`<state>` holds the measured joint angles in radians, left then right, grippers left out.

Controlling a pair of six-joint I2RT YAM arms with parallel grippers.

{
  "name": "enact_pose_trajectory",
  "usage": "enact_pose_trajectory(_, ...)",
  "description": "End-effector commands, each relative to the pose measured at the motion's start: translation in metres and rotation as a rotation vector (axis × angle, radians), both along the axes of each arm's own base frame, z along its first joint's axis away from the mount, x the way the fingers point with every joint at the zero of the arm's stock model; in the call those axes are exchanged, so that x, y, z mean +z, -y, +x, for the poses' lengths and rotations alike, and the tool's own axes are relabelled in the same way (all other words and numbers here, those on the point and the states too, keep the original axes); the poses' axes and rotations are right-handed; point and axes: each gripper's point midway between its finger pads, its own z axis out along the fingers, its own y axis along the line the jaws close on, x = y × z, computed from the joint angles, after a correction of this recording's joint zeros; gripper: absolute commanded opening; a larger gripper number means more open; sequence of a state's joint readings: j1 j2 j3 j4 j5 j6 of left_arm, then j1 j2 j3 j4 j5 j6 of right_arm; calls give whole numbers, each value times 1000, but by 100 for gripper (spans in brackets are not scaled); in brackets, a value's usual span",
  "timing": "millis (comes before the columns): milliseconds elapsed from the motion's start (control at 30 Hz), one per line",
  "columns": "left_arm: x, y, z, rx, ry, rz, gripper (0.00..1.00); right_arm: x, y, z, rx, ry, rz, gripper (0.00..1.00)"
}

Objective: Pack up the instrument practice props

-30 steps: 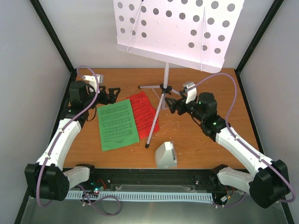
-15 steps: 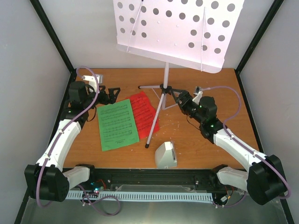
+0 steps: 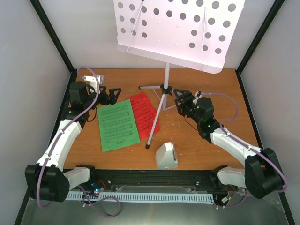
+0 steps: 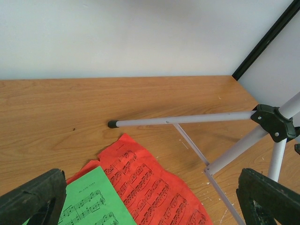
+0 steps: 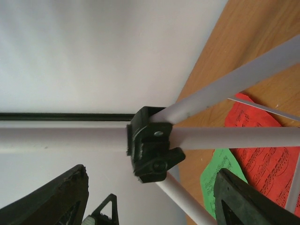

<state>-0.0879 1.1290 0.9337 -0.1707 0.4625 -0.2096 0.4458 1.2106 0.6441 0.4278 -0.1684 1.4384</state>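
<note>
Status: right gripper [image 3: 178, 101] sits just right of the black tripod hub [image 5: 150, 140] of the music stand [image 3: 164, 40]. Its jaws are spread wide and it holds nothing. In the wrist view the hub is centred between the two fingers but ahead of them. I see no contact, and I can't tell how far the tips reach past the tubes.

Left gripper [image 3: 115, 95] is well left of the hub, high over the table [image 3: 211, 136], also wide open and empty. It looks along the leg that points left.

Other props, relative to the hub:
- Red sheet [image 3: 145, 110]: near-left, flat, with the near leg crossing its right edge.
- Green sheet [image 3: 118, 125]: further left, overlapping the red sheet.
- Metronome [image 3: 166, 155]: well nearer the arm bases, clear of the legs.

Step in hand, my read: right arm is lining up to grab the stand at the hub.

To do it well:
- Go forward until the pads bracket the round tube right next to the hub. Avoid the plastic clamp with its knob; that shape looks likely to twist out.
- Centre first so both pads land together. One-sided contact will probably push the stand over.
- The perforated desk is large and high, so expect it to be top-heavy. Close firmly and lift straight.
- The near leg lies over the red sheet, so sliding the stand may drag the paper. Lift it clear first.
- The left gripper could steady the left leg.
</note>
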Motion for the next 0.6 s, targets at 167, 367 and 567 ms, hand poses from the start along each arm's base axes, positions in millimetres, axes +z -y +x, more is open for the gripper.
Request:
enact_pose_trajectory(167, 4, 4, 5, -26, 28, 8, 99, -5, -11, 11, -29, -73, 141, 71)
enact_pose_trajectory(367, 4, 1, 5, -9, 30, 21, 100, -2, -15, 15, -59, -77, 128, 63)
enact_pose_trajectory(567, 5, 1, 5, -10, 33, 20, 99, -3, -15, 17, -73, -82, 133, 55)
